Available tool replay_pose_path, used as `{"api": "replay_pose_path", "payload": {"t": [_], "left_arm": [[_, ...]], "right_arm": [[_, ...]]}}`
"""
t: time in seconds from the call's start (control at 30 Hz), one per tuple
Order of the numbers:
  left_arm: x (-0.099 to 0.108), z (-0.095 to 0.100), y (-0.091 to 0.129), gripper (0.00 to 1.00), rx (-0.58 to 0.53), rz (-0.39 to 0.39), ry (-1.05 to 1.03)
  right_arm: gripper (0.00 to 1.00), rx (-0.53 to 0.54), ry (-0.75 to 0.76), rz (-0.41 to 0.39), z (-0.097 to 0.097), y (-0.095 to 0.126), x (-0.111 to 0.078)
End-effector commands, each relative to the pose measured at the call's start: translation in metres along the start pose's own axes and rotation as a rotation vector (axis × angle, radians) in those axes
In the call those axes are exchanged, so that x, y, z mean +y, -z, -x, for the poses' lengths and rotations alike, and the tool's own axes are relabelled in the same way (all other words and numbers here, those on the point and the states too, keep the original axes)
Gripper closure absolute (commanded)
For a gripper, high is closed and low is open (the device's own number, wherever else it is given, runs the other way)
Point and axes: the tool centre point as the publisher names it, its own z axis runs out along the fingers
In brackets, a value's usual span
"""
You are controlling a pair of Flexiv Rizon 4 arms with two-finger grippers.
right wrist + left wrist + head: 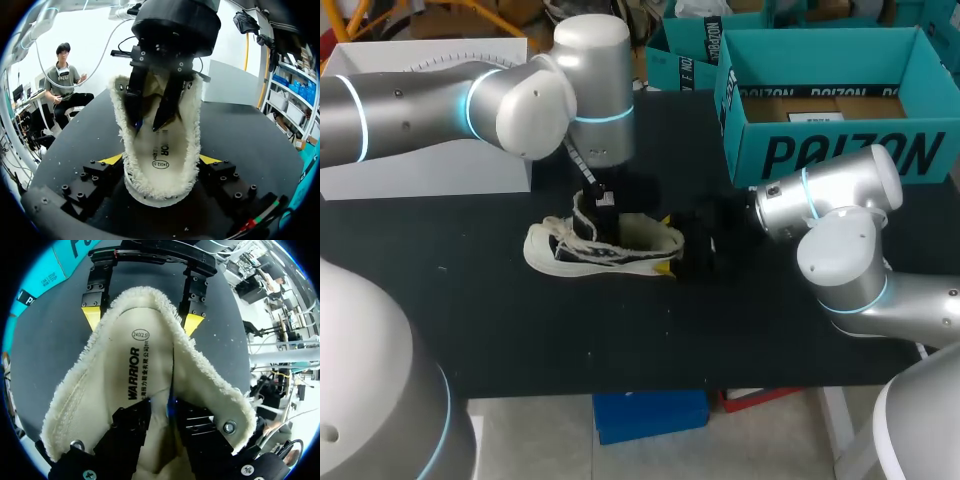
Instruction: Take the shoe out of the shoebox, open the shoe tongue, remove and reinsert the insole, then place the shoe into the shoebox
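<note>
Since the shoe (605, 250) lies out of the shoebox (840, 155) on the bench (520, 330) with its mouth spread wide, the step in hand looks to be lifting out the insole (142, 365). The right gripper (160, 161) stands at the heel. Its yellow tips are set wide apart and pressed against the fleecy collar from either side, so it has the shoe clamped. The left gripper (170, 412) is down inside the mouth from above, directly ahead of the right gripper and over the middle of the insole. It does not yet have hold of the insole, as its fingers are still partly open.

To do this well, I judge the right gripper should pin the heel firmly against the bench, because a light, soft shoe would otherwise rise with the insole. The left gripper ought to catch the insole near an edge rather than on its flat middle. It should then draw the insole up and back toward the right gripper, out along the open mouth and not against the tongue and laces. A slow pull would suit, since the fleece lining may cling. If the shoe tips or slides in the right gripper, better to pause and reseat it. The shoebox stands off to one side of the right gripper, well apart, and is wanted only later.
</note>
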Motion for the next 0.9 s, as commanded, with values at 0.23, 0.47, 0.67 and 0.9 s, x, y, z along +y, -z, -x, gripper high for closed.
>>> {"api": "replay_pose_path", "payload": {"t": [0.23,0.47,0.67,0.9], "left_arm": [[0.016,-0.007,-0.029,0.67,-0.324,0.084,0.046],[0.029,0.009,-0.046,0.67,-0.504,0.168,0.07],[0.044,0.026,-0.059,0.65,-0.62,0.188,0.105],[0.058,0.043,-0.062,0.7,-0.695,0.131,0.137]], "right_arm": [[1.0,-0.002,-0.002,-0.002,0.001,-0.003,-0.002],[1.0,-0.002,-0.002,-0.002,0.001,-0.003,-0.002],[1.0,-0.002,-0.002,-0.002,0.001,-0.003,-0.002],[1.0,-0.002,-0.002,-0.002,0.001,-0.003,-0.002]]}}
